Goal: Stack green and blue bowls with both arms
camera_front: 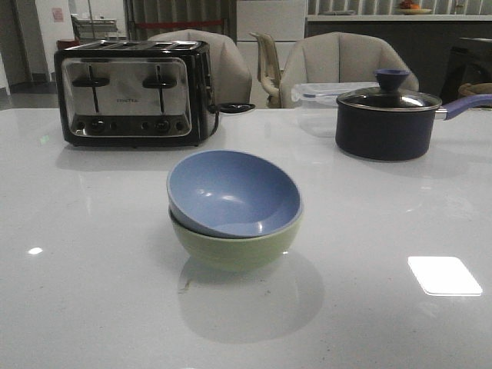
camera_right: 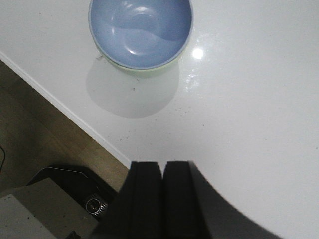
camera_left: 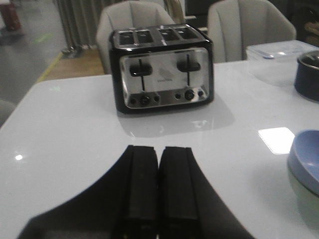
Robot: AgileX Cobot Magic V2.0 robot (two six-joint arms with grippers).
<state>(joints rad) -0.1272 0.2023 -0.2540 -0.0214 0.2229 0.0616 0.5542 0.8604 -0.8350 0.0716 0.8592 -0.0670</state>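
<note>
The blue bowl [camera_front: 231,192] sits tilted inside the green bowl [camera_front: 238,247] at the middle of the white table [camera_front: 77,292]. Neither gripper shows in the front view. In the left wrist view my left gripper [camera_left: 158,149] is shut and empty, above bare table, with the blue bowl [camera_left: 306,159] and a sliver of the green bowl [camera_left: 305,204] off at one edge. In the right wrist view my right gripper [camera_right: 162,164] is shut and empty above the table's front edge, well away from the blue bowl [camera_right: 140,31] nested in the green bowl [camera_right: 147,70].
A black and chrome toaster [camera_front: 131,94] stands at the back left. A dark navy saucepan with a glass lid [camera_front: 388,115] stands at the back right, a clear plastic box [camera_front: 323,96] behind it. Chairs [camera_front: 350,61] stand beyond the table. Wooden floor [camera_right: 40,129] shows past the front edge.
</note>
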